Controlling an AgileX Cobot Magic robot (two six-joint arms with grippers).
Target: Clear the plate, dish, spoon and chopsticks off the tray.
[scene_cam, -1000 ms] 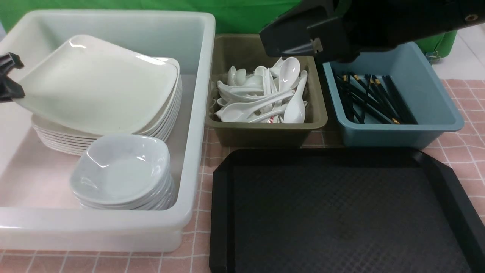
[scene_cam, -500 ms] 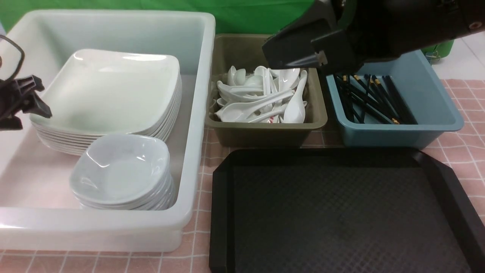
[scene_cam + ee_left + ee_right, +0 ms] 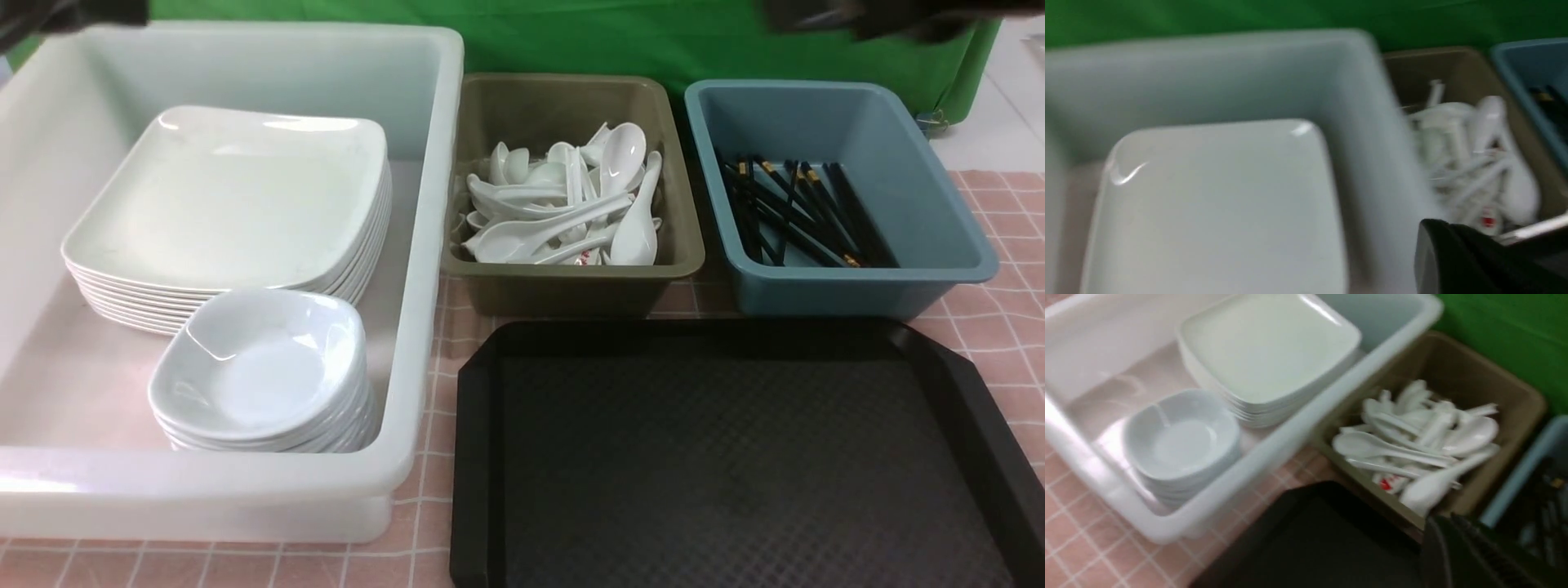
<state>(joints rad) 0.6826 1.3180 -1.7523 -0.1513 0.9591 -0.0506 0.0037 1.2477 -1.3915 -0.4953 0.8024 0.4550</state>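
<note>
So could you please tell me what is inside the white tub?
A stack of plates and, nearer the camera, a stack of dishes; the tub floor beneath both stacks is hidden.

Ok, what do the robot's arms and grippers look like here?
Both look black. The left gripper shows a smooth, rounded black body with a thin pale strip beside it. The right gripper is black with faint ribbing. Both are blurred; no cables or markings show.
</note>
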